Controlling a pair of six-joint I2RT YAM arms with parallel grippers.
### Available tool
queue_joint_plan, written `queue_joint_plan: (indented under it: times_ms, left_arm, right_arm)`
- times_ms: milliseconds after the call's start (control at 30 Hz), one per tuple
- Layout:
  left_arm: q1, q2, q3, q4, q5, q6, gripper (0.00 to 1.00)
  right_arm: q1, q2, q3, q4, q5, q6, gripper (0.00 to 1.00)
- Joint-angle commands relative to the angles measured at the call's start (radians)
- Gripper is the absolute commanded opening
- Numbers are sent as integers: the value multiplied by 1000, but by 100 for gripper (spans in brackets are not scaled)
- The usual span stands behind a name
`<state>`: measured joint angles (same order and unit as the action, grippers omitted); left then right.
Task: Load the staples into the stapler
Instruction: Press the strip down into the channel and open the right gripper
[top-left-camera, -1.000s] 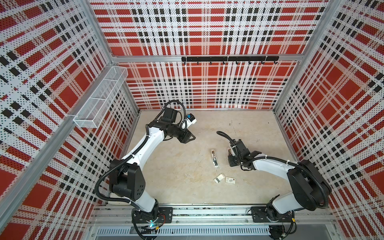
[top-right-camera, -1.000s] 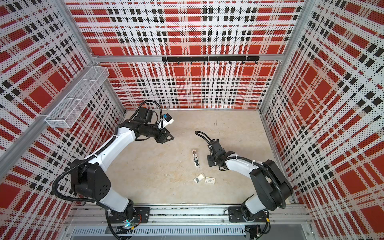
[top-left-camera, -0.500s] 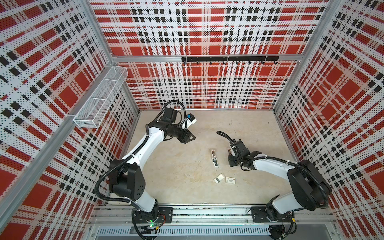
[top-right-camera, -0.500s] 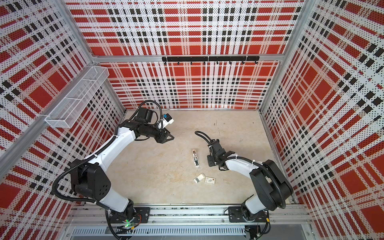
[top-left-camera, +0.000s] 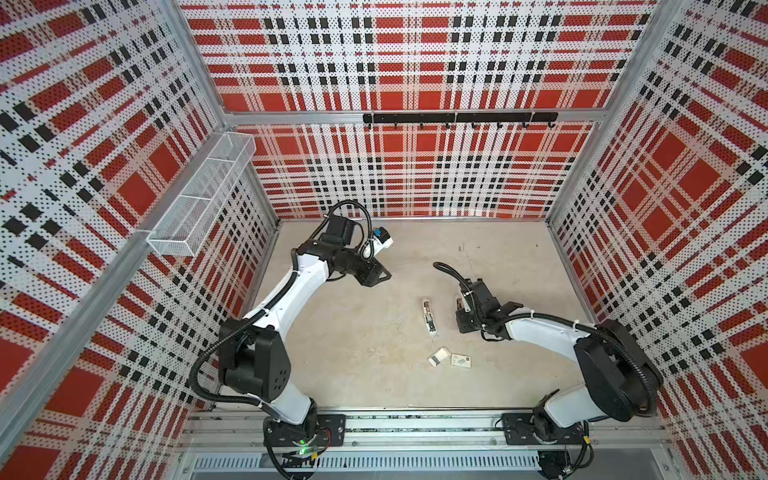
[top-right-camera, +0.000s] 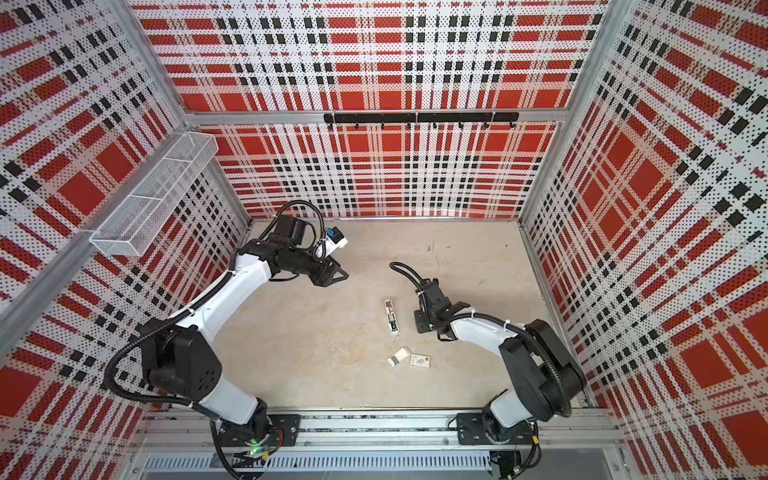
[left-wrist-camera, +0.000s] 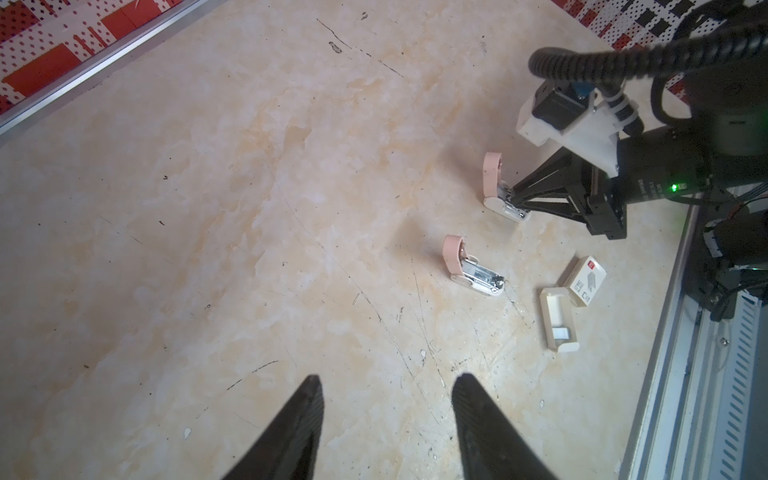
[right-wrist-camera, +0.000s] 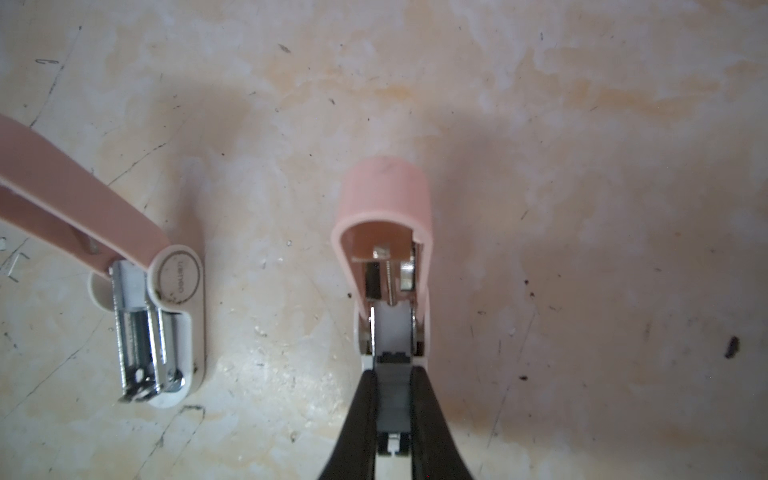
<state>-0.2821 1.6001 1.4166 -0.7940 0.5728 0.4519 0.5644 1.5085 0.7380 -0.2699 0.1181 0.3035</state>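
The right gripper (right-wrist-camera: 392, 376) is clamped on the staples (right-wrist-camera: 390, 403), holding them at the mouth of the stapler (right-wrist-camera: 384, 195), which stands open to receive them. The left gripper (left-wrist-camera: 386, 378) hangs with jaws apart, empty.

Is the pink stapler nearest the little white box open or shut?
Open. The stapler has its pink lid flipped up, baring the shiny metal track.

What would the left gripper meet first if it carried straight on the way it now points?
Most likely the bare table: the open left gripper angles down at it, with nothing lying ahead. The nearer stapler sits off to one side of that line, though depth is hard to judge.
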Motion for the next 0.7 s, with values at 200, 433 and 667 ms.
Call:
queue_joint_plan:
  times_ms: [200, 433, 667]
  left_arm:
    - [-3, 0, 15, 6, 18, -8, 55]
    - [-5, 0, 18, 6, 19, -8, 55]
    - [-5, -1, 17, 6, 18, -8, 55]
  right_arm:
    - [-4, 17, -16, 19, 11, 3, 14]
    - [-3, 15, -18, 21, 12, 3, 16]
    - [-3, 19, -13, 17, 15, 5, 18]
